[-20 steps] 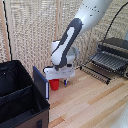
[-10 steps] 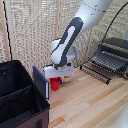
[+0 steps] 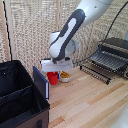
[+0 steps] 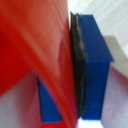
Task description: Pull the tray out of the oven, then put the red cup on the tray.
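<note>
The red cup hangs just above the wooden table beside a white bowl, right under the arm's wrist. My gripper is down over the cup's rim. In the wrist view the red cup wall fills the picture, pinched between two blue fingers, so the gripper is shut on it. At the exterior view's right sits the oven. The dark ribbed tray sticks out of its front, over the lowered door.
A white bowl with yellow contents is near the cup on the side toward the oven. A big black bin with a blue panel stands at the exterior view's left. A woven screen backs the table.
</note>
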Controlling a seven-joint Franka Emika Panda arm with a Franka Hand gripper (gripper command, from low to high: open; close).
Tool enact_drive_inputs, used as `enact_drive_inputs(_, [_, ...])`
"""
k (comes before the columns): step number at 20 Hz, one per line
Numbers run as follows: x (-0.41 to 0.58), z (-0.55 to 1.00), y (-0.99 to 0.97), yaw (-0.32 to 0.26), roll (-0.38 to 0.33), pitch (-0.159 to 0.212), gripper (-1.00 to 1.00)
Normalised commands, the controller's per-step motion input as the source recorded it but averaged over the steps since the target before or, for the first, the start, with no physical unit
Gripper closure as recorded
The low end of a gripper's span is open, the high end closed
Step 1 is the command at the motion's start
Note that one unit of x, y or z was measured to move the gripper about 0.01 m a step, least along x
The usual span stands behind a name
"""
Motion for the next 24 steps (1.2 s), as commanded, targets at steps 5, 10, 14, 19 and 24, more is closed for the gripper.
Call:
enact_drive_inputs(5, [0.257, 0.85, -0.03, -0.283, -0.002, 0.075, 1.00])
enact_drive_inputs(10, [0.206, 0.88, -0.28, -0.265, 0.000, 0.097, 1.00])
enact_drive_inputs(14, [0.167, 0.77, -0.47, -0.233, 0.000, 0.054, 1.00])
enact_drive_inputs(19, [0.137, 0.65, -0.71, -0.151, 0.006, 0.000, 1.00])
enact_drive_inputs(24, [0.140, 0.44, -0.76, -0.130, 0.010, -0.019, 1.00])
